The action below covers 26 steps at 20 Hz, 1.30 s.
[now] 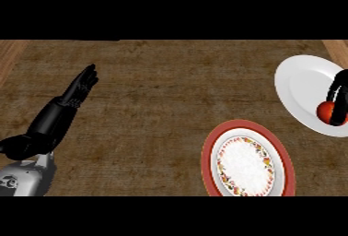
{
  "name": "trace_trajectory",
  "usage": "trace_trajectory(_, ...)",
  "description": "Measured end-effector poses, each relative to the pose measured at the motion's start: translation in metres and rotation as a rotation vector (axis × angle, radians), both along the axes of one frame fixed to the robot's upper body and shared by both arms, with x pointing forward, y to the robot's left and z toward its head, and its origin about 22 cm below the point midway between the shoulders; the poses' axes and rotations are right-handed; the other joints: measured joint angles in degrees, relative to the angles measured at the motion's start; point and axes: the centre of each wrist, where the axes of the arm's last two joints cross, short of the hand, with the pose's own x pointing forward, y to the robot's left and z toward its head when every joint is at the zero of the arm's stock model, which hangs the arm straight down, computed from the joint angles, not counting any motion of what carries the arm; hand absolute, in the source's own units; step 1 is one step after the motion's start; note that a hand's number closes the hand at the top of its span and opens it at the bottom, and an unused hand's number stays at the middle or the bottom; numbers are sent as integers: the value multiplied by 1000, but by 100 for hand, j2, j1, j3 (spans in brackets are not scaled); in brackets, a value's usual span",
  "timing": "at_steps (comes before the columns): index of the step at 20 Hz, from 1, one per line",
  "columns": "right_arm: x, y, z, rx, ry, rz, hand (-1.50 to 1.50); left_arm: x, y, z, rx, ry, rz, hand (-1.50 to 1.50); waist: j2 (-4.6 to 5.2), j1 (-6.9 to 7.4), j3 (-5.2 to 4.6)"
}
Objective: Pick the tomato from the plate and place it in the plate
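A red tomato (327,110) lies on the white plate (304,87) at the right edge of the head view. My right hand (339,99) reaches in from the right edge, and its black fingers curl round the tomato, hiding part of it. Nearer to me, at lower right, stands a red-rimmed plate (247,160) with a patterned inner ring and a white middle, holding nothing. My left hand (76,94) rests at the left of the counter, fingers straight and pointing away from me, far from both plates.
The dark wooden counter (170,92) runs across the whole view, with lighter wood strips at its far left and far right edges. Nothing else stands between the two plates.
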Motion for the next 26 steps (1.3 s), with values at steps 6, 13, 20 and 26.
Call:
trace_trajectory(6,5,-30,55,-266,-251,-364,150,2,-7,6,4,-27,-43,0,133,423,0)
trace_trajectory(13,12,-35,104,-455,-520,-663,150,5,-23,15,6,-62,-130,0,268,936,10)
trace_trajectory(20,12,-41,126,-626,-633,-797,150,8,-39,20,10,-76,-197,0,340,1213,6)
trace_trajectory(26,8,-53,131,-744,-672,-840,150,11,-45,21,10,-73,-211,0,329,1217,15)
